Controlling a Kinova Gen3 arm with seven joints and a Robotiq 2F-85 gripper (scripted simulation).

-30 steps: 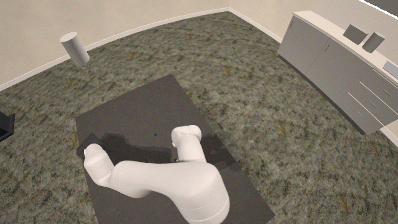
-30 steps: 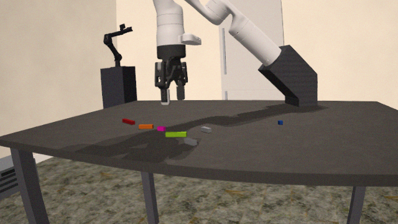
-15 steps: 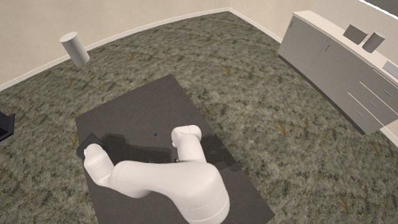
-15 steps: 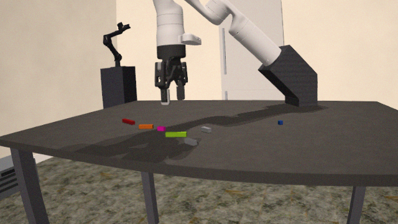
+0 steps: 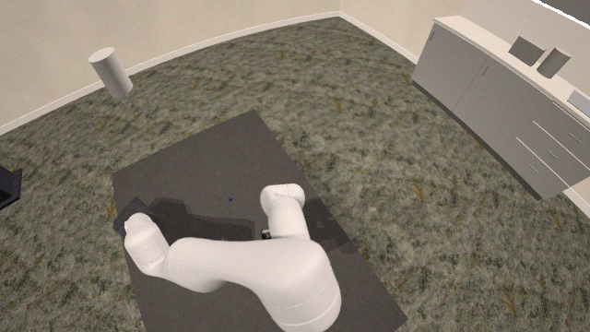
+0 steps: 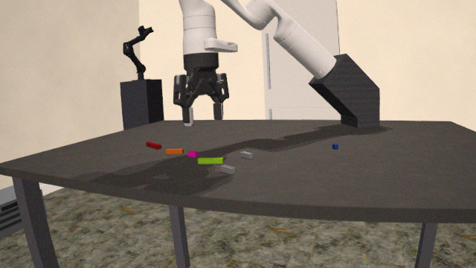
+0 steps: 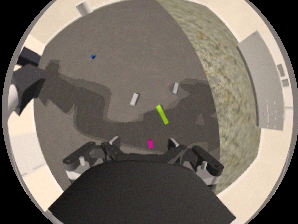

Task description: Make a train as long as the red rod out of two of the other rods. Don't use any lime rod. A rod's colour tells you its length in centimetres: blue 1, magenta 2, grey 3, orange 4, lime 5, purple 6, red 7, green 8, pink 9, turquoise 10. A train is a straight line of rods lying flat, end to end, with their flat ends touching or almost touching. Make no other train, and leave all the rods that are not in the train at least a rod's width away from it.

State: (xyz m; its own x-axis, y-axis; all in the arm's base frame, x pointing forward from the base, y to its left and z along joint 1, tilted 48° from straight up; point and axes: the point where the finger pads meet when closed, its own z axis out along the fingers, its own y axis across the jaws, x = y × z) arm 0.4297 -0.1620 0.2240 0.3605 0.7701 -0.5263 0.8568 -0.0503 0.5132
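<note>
— Pincer (image 6: 202,118) state?
— Wide open, empty, hanging above the rod cluster.
— Rods?
— Red rod (image 6: 153,145) far left, then orange rod (image 6: 174,151), then magenta rod (image 6: 193,154) just beside orange's end, roughly in line. Lime rod (image 6: 210,161) next. 2 greys: rear grey rod (image 6: 246,155) and front grey rod (image 6: 227,170). Blue rod (image 6: 335,147) well apart, right.
— Likely pairing?
— Orange plus 1 grey, I'd judge.
— Risks?
— Crowding. Magenta sits at orange's end, so it likely blocks the grey's slot or reads as a stray train with orange. Open fingers coming down on either grey could knock lime, which lies near both. Red lies near orange's other end; a nudge could line it up too.
— Anything else?
— Short grey may twist in the grasp and land skewed, leaving a gap.
</note>
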